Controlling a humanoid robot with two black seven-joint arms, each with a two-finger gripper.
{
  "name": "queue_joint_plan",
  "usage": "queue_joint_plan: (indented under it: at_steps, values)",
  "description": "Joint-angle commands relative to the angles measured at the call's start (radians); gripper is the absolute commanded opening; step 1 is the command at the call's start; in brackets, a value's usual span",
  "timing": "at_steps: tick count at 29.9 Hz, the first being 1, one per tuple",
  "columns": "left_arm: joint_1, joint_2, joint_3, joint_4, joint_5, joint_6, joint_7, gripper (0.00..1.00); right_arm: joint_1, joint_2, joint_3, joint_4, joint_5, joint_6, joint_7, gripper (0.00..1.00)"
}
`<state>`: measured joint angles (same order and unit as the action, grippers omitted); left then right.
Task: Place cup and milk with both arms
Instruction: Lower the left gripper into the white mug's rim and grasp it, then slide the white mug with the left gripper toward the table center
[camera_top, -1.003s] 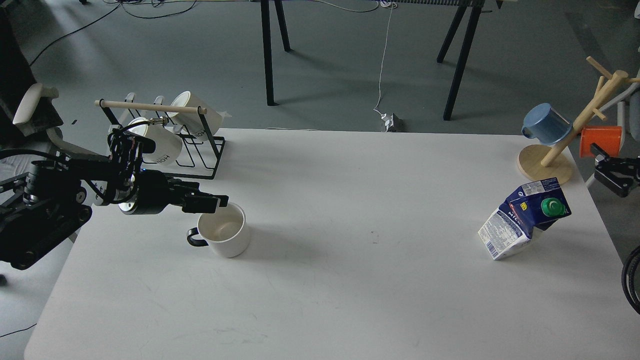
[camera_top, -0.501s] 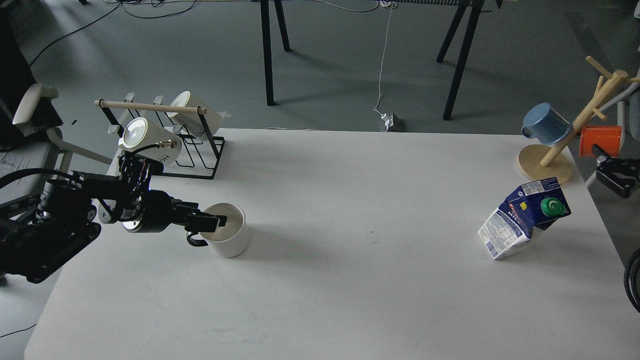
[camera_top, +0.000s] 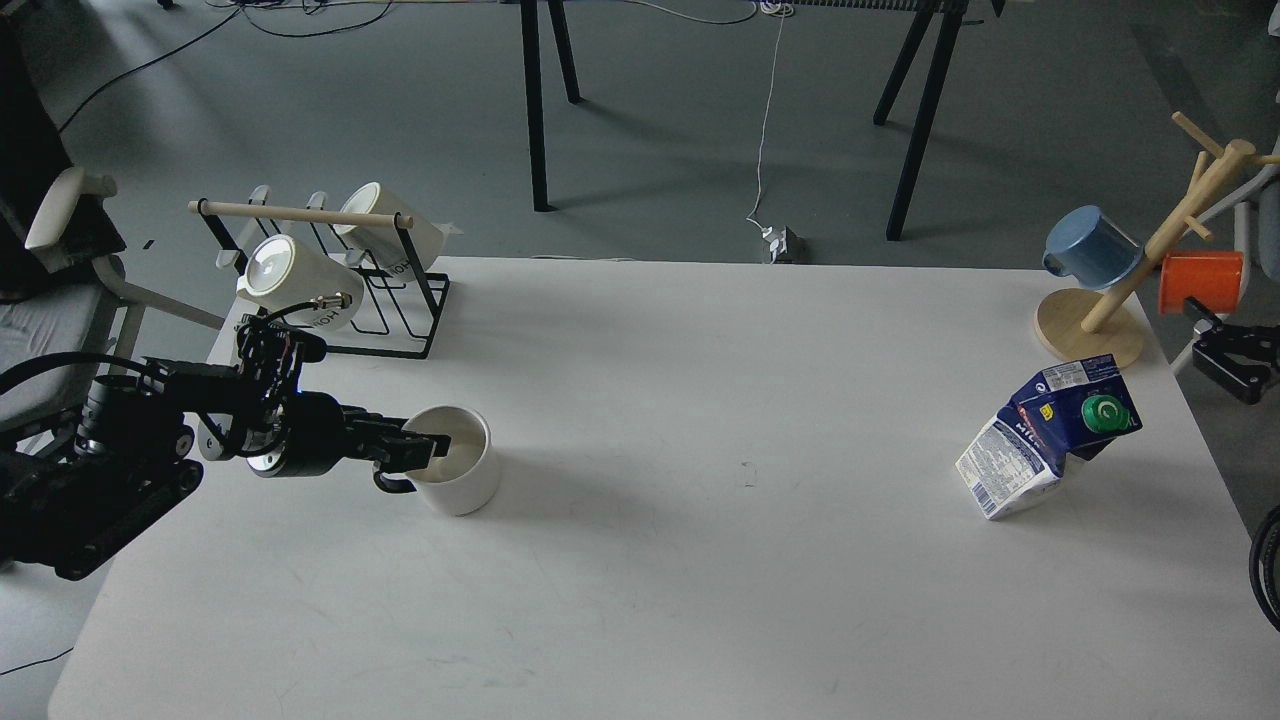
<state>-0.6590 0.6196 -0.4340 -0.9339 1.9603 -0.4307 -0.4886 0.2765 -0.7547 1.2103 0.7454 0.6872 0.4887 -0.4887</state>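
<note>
Left hand (camera_top: 425, 452) clamped on near rim of one cup (camera_top: 455, 472), left side of table (camera_top: 640, 560). Two lettered mugs (camera_top: 292, 287) on wire rack (camera_top: 330, 270) behind. One milk carton (camera_top: 1050, 435) upright, right side. One blue cup (camera_top: 1092, 250) on wooden stand (camera_top: 1150, 270). Right hand (camera_top: 1225, 360) at edge: grip unreadable. Grey floor (camera_top: 680, 130), trestle legs, cables.

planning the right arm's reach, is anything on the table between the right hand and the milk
Nothing visible does. The right hand sits off the table's right edge, and only bare table lies between it and the milk.
</note>
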Motion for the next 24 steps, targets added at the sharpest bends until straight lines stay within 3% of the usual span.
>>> queue_joint_plan:
  at_steps: [1, 12, 17, 20, 24]
  values:
    - [0.001, -0.003, 0.000, 0.009, 0.000, 0.047, 0.000, 0.03, -0.007, 0.002, 0.000, -0.003, 0.002, 0.000, 0.000, 0.99]
    - [-0.002, 0.011, -0.002, 0.004, -0.006, 0.086, 0.000, 0.00, -0.007, 0.000, 0.005, -0.006, 0.001, 0.000, 0.000, 0.99]
    - [-0.054, 0.022, -0.031, -0.054, -0.026, 0.070, 0.000, 0.00, -0.007, -0.005, 0.006, -0.026, 0.002, 0.000, 0.000, 0.99]
    - [-0.116, 0.000, -0.020, -0.071, -0.070, 0.035, 0.000, 0.00, -0.004, -0.009, 0.008, -0.060, 0.003, 0.000, 0.000, 0.99]
    - [-0.163, -0.118, -0.012, -0.031, -0.081, -0.013, 0.000, 0.00, 0.004, -0.011, 0.008, -0.112, 0.002, 0.000, 0.000, 0.99]
